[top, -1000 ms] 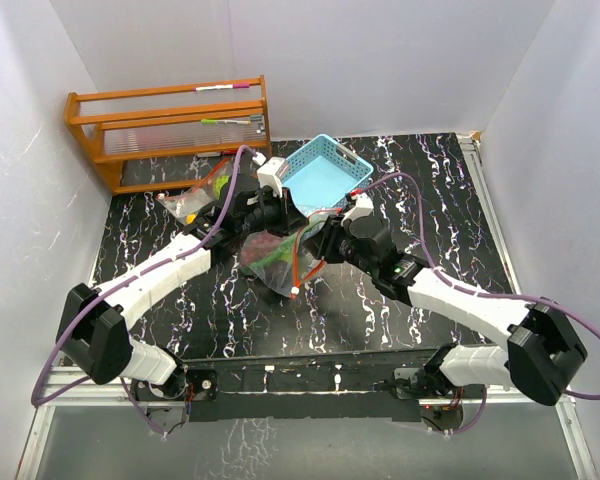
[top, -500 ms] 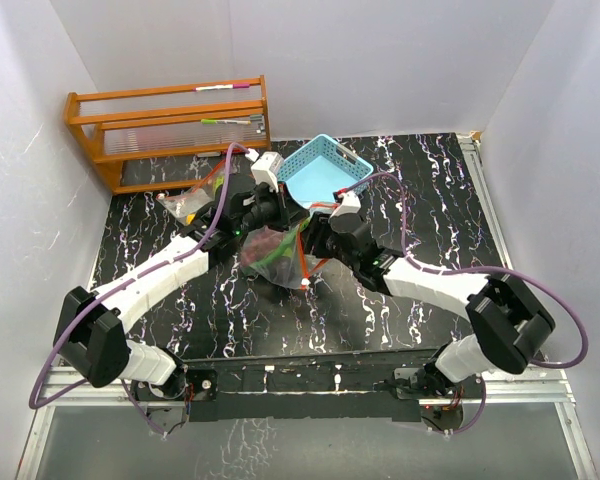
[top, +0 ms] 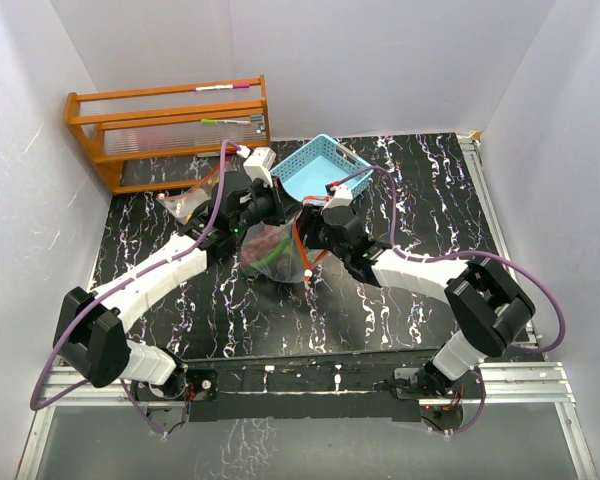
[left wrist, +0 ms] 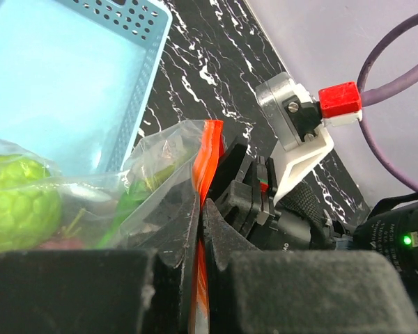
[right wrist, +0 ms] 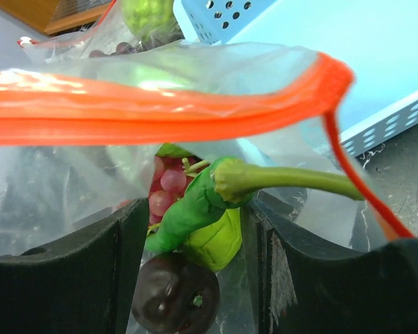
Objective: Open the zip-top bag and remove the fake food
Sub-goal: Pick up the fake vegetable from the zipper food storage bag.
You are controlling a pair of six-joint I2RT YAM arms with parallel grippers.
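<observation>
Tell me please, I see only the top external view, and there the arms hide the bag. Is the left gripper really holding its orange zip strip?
Observer: Yes. In the left wrist view the left gripper is shut on the orange zip strip of the bag; the strip comes up out of the closed jaws.
Operator: And the other one, does it hold something too?
Observer: It seems not. In the right wrist view the right gripper has its jaws wide apart. Between them, through the bag's open mouth, show a long green vegetable, pink grapes and a dark round piece.
</observation>
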